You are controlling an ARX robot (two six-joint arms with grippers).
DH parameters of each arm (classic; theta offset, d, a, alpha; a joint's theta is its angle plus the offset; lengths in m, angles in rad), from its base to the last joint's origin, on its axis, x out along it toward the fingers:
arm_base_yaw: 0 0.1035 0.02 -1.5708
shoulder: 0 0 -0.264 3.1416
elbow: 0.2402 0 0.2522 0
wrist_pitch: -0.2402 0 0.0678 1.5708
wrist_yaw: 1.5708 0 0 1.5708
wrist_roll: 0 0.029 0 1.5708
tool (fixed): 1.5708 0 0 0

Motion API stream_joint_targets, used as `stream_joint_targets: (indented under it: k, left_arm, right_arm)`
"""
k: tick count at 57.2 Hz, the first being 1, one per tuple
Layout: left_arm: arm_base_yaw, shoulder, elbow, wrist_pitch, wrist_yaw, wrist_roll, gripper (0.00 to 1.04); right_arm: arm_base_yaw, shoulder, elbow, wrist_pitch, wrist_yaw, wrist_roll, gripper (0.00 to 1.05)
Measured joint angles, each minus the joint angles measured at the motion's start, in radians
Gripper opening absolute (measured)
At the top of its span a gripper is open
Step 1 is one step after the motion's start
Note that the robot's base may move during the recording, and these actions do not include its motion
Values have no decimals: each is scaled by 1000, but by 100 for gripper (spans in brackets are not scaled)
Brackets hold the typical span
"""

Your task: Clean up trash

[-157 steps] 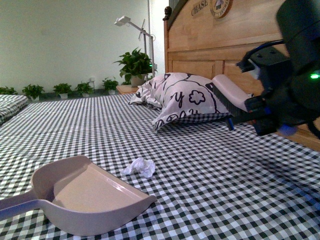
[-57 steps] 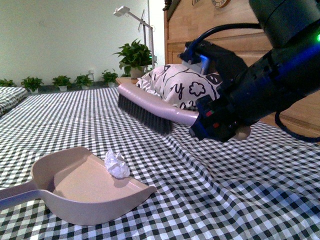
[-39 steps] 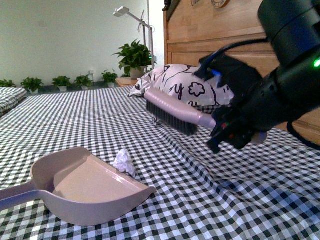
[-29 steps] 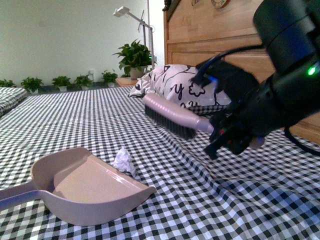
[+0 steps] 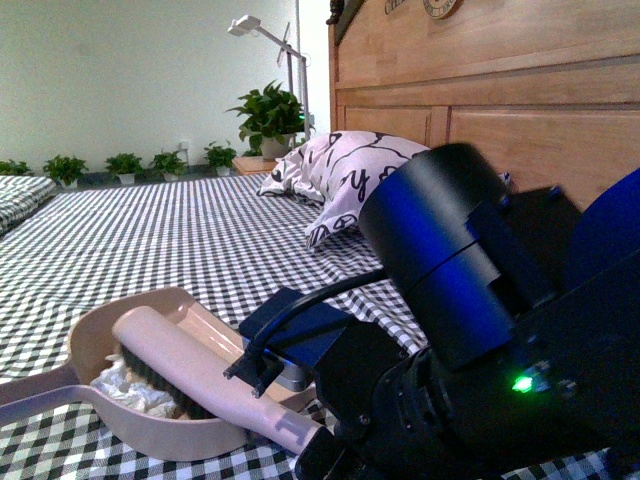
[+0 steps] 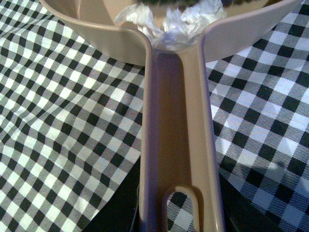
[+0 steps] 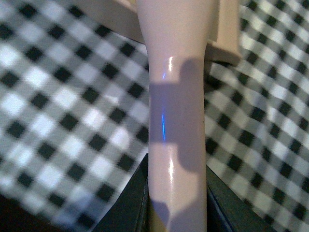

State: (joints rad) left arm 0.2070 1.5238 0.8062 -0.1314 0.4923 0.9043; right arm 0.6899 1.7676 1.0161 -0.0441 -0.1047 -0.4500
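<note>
While the dustpan (image 5: 150,425) sits on soft checked bedding (image 5: 150,240), a jolt could tip it. Right hand (image 7: 176,203) clamped on brush (image 5: 190,375) handle; left hand holding dustpan handle. Tissue wad (image 5: 125,388) inside pan, may spill when brush withdraws.

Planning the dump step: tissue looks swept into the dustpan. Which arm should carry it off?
Left, probably. Its wrist view looks straight down the dustpan handle, apparently gripped, with the tissue in the pan. The right gripper is clamped on the brush, whose bristles rest on the tissue, so it should lift clear first.
</note>
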Motion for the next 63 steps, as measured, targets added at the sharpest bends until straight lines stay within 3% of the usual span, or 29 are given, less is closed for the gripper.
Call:
stream_joint_targets:
  k: [10, 21, 36, 47, 57, 63]
  left_arm:
    - [0, 0, 0, 0, 2, 0, 26]
    - [0, 0, 0, 0, 2, 0, 26]
    - [0, 0, 0, 2, 2, -2, 26]
    - [-3, -28, -90, 421, -61, -371, 26]
    - [-10, -113, -93, 554, -132, -663, 26]
    - [-27, -164, -116, 565, -204, -749, 26]
  right_arm:
    - [-57, -101, -7, -45, -49, -42, 20]
    - [-175, -141, -2, -19, -13, -31, 20]
    - [-263, -212, -21, 66, 16, 64, 20]
    - [-358, -311, -56, 125, 21, 155, 20]
    - [-465, -430, -81, 134, -43, 259, 20]
    - [-508, -510, -95, 124, -93, 288, 20]
